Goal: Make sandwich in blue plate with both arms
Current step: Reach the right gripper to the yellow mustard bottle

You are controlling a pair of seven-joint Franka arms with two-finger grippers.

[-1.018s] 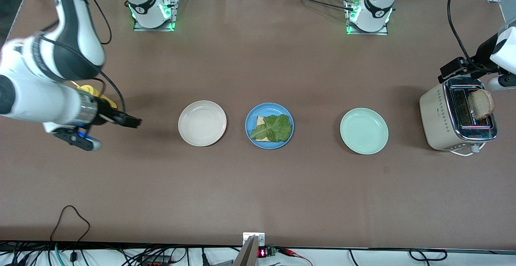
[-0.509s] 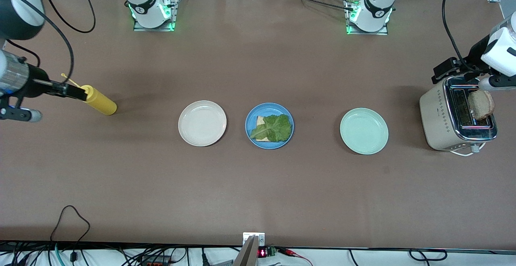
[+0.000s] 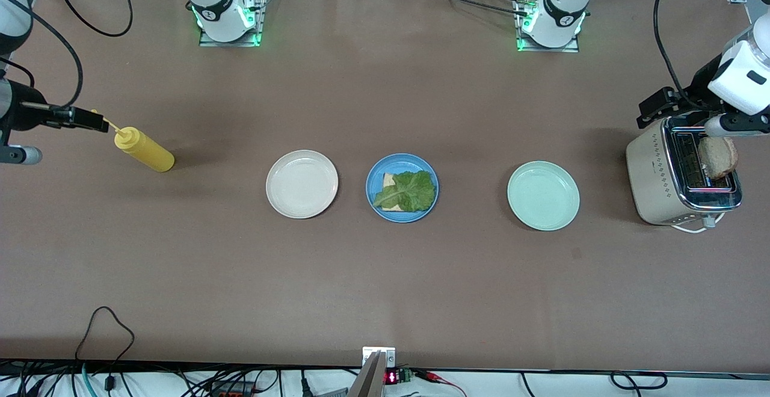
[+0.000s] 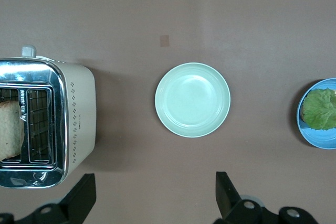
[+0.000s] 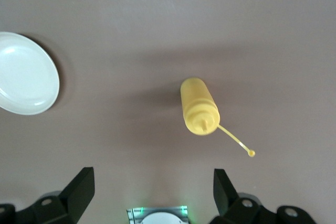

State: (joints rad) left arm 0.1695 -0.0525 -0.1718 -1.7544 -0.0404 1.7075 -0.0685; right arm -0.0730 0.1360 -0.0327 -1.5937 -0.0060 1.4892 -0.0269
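Both grippers hung spread and empty: left gripper (image 3: pixel 652 108) over the toaster (image 3: pixel 683 179), right gripper (image 3: pixel 90 119) beside the mustard bottle (image 3: pixel 144 151). Lettuce (image 3: pixel 408 190) covered bread on the blue plate (image 3: pixel 373 175).

Blue plate (image 3: pixel 402 217): round, shallow, bright blue, raised rim; flat on counter (image 3: pixel 385 276), mid-counter, between two other plates and apart from both. Partly in left wrist view too, cut by frame edge.

Sandwich so far, on the plate: bread (image 3: pixel 388 179), 1 pale square-ish slice w/ tan crust, lying flat, mostly covered, only a corner & edge showing. Lettuce (image 3: pixel 409 191): ruffled green leaf w/ pale midrib, spread flat over the slice, tips reaching the plate's rim toward the left arm's end. No top slice on it yet.

2nd bread slice (image 3: pixel 717 156): brownish, upright, sticking out of toaster slot (image 3: pixel 710 168) at the left arm's end of counter.
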